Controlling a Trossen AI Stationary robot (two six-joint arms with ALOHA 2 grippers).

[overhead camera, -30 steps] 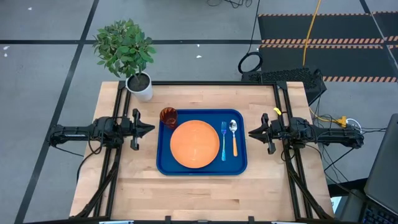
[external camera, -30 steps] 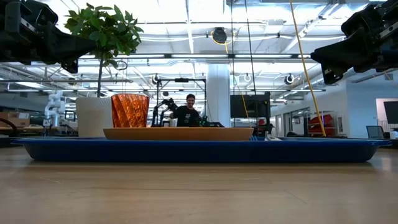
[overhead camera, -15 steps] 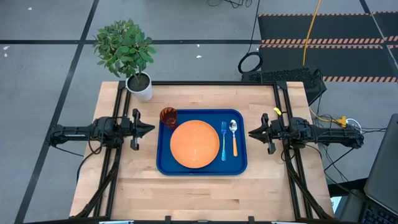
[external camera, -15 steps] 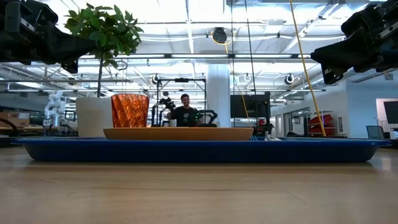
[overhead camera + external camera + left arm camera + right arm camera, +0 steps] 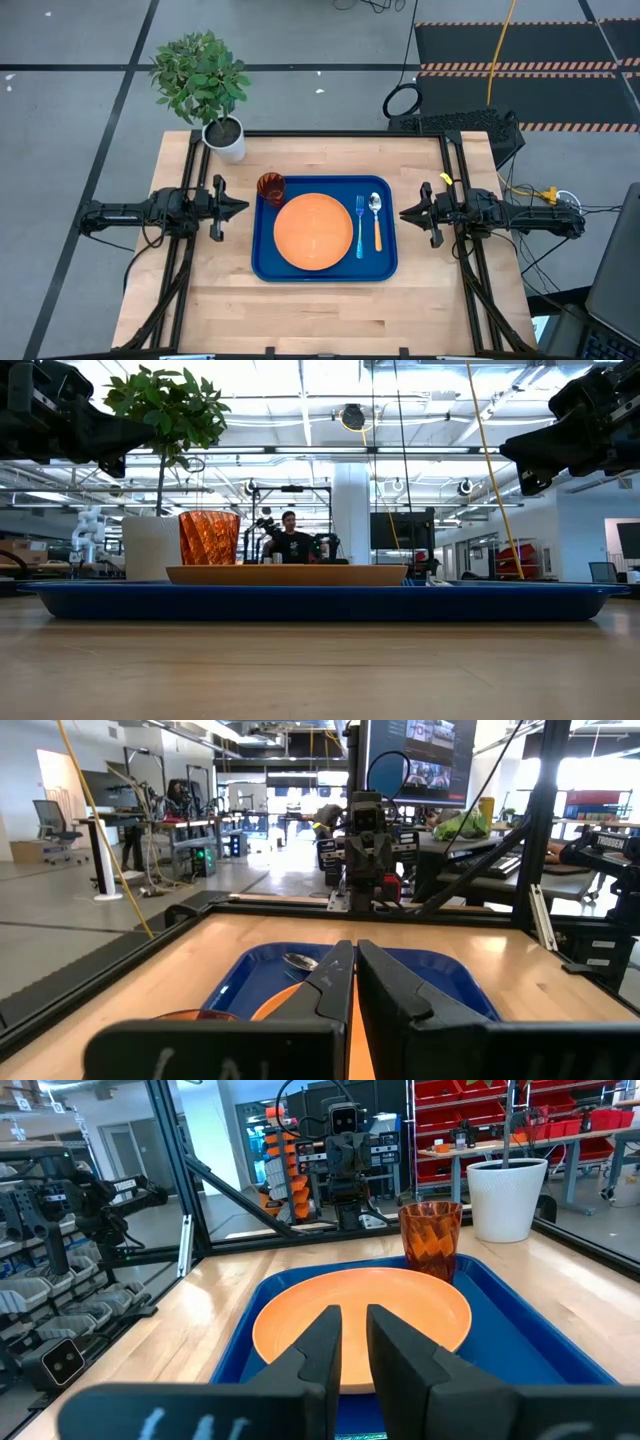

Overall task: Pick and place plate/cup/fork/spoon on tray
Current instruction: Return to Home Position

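The dark blue tray (image 5: 390, 262) lies flat at the table's middle. On it rest the orange plate (image 5: 313, 231), the red-brown cup (image 5: 271, 187) upright at its far left corner, the blue-handled fork (image 5: 360, 228) and the orange-handled spoon (image 5: 376, 222) at its right. My left gripper (image 5: 243, 207) hovers left of the tray, shut and empty. My right gripper (image 5: 404, 213) hovers right of the tray, nearly shut and empty. The left wrist view shows the fingers (image 5: 352, 970) closed above the tray; the right wrist view shows the plate (image 5: 360, 1320) and cup (image 5: 431, 1240).
A white pot with a green plant (image 5: 225, 140) stands at the table's far left corner. Black frame rails (image 5: 190, 180) run along the table's left, right and far sides. A person (image 5: 290, 540) shows in the room beyond. Bare wood lies near the front edge.
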